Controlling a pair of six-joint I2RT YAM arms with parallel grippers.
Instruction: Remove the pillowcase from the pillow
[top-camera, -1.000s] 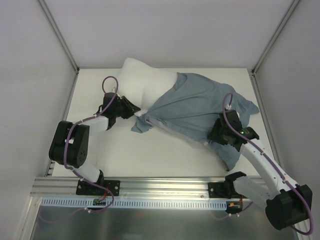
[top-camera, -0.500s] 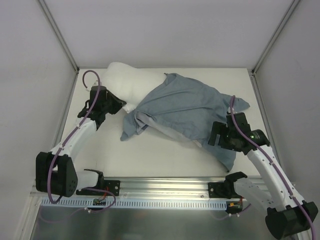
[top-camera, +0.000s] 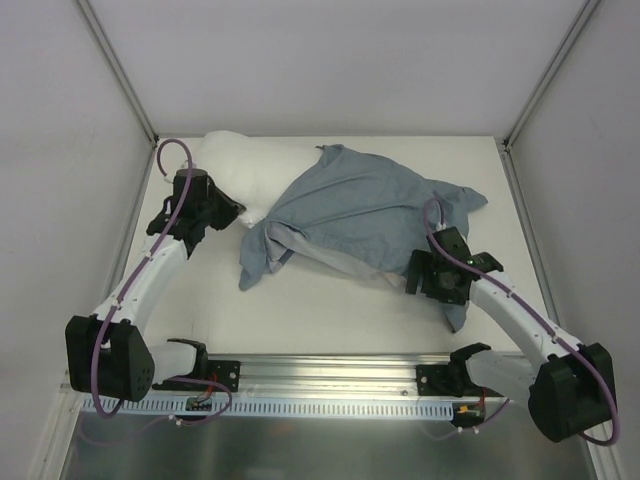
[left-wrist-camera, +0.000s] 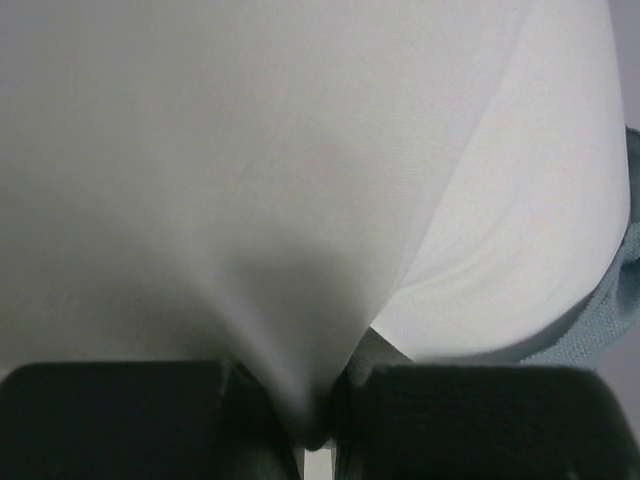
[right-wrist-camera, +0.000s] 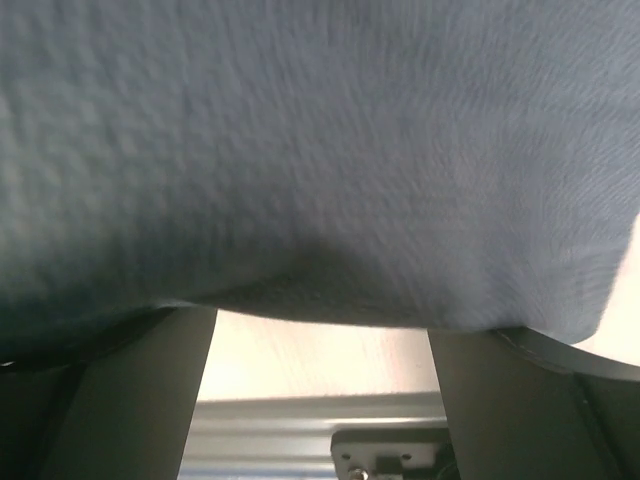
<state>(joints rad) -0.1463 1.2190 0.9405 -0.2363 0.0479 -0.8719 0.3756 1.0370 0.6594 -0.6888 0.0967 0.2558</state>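
To the left of the pillowcase (top-camera: 365, 205), the pillow (top-camera: 245, 165) comes out bare and white, towards the far left corner of the table (top-camera: 330, 310). The pillowcase itself is a wrinkled grey-blue heap in the middle of the table. Its left end lies over the pillow, and one loose corner hangs down at its near left side. Under the near edge of the pillowcase a paler strip shows; I cannot tell if it is the pillow or the inner side of the cloth.

Just left of the pillowcase, the left gripper (left-wrist-camera: 318, 425) is at the near edge of the bare pillow. Its fingers (left-wrist-camera: 110, 420) are almost together, and a fold of the white pillow fabric is pinched between them.

At the near right part of the pillowcase is the right gripper (right-wrist-camera: 320, 320). Its fingers (right-wrist-camera: 100, 400) stand wide apart. The blue cloth lies across their ends and hides the tips. Between them, below the cloth, the table and a metal rail (right-wrist-camera: 300, 425) are visible.
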